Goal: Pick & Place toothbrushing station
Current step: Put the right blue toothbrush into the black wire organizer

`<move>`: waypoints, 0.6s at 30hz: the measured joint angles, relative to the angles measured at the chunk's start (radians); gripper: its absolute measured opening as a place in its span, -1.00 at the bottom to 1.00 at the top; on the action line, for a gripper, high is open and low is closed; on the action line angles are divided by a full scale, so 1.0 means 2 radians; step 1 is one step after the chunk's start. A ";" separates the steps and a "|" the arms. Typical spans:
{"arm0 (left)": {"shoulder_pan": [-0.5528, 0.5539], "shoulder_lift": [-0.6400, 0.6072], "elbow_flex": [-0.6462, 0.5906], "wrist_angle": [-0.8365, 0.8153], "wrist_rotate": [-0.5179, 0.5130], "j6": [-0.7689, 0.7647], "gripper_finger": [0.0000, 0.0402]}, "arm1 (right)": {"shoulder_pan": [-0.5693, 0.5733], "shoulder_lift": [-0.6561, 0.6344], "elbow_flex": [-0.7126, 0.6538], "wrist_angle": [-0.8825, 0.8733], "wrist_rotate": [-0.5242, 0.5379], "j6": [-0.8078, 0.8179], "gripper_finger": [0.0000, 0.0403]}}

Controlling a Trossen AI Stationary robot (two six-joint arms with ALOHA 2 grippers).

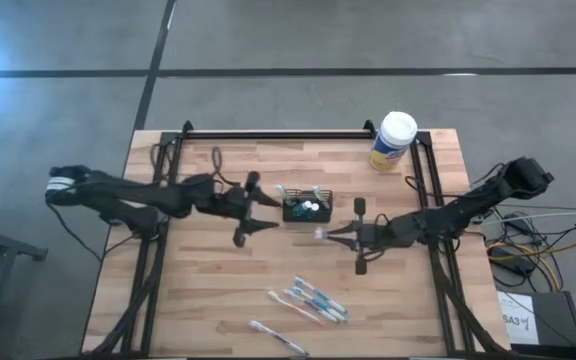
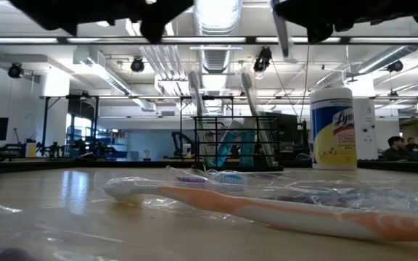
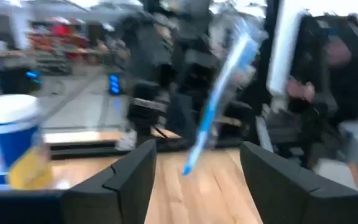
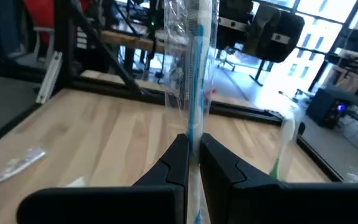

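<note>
Two claws flank the toothbrushing station (image 1: 307, 205), and we read both as mattering next. We see the right gripper (image 1: 324, 234) clamped on a wrapped blue toothbrush (image 4: 193, 74), which in the right wrist view stands out straight past the fingertips. From that claw the caddy sits just ahead and a little toward the far edge of the table (image 1: 218, 290), close but not touching. Its long axis runs across the table, roughly in line with the gap between the claws. We'd judge the coming move as a handover of the brush to the left gripper.

On the caddy's other side, the left gripper (image 1: 260, 208) is about as near, fingers apart, nothing between them in the left wrist view; the same blue toothbrush (image 3: 219, 99) shows beyond it, leaning.

Both arms reach in high from the table's sides, forearms nearly level.

Farther off: loose wrapped toothbrushes (image 1: 308, 298) near the front edge, white-lidded canister (image 1: 393, 141) behind the right arm.
</note>
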 joint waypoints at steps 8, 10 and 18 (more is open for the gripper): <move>-0.003 0.053 0.056 -0.010 0.035 0.018 0.17 | 0.001 0.006 0.000 -0.020 -0.002 0.022 -0.91; -0.003 0.064 0.064 -0.005 0.035 0.024 0.17 | 0.001 -0.001 -0.008 -0.020 -0.002 0.027 -0.91; -0.005 0.107 0.084 -0.003 -0.014 0.011 0.17 | 0.001 -0.013 -0.012 -0.014 0.015 0.026 -0.91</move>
